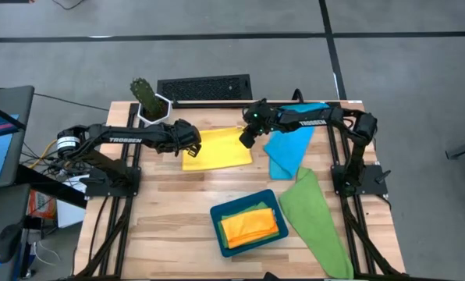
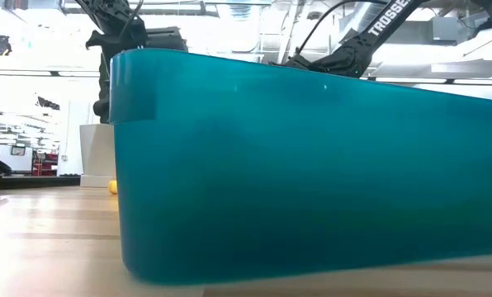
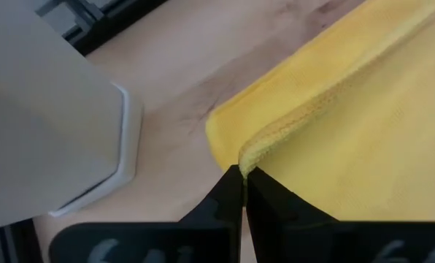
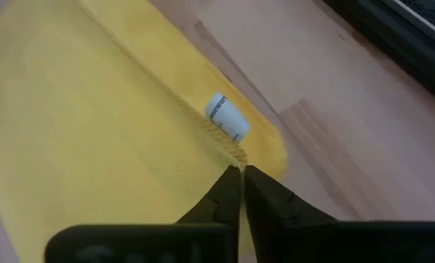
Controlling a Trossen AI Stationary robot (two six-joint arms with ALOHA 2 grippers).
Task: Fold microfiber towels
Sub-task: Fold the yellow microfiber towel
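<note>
A yellow towel lies folded over on the wooden table, behind the centre, with a white label at its stitched hem. My left gripper is shut on its left far corner. My right gripper has its fingers nearly together on the right far corner. A blue towel lies flat to the right, and a green towel lies toward the near right. An orange towel rests on another green one inside the teal tray. My left gripper pinches the stitched corner of the towel's upper layer between its two fingers, slanting down from the table's left. That corner stands slightly raised; the lower layer lies flat on the table. My right gripper has the hem's corner between its fingertips, with only a thin slit between them, slanting down from the table's right. The upper layer lies slack on the layer beneath.
A white hexagonal pot with a cactus stands just behind my left gripper. A black grille-like bar lies along the far edge. In the low view the tray's wall blocks nearly everything. Bare wood shows at the near left.
</note>
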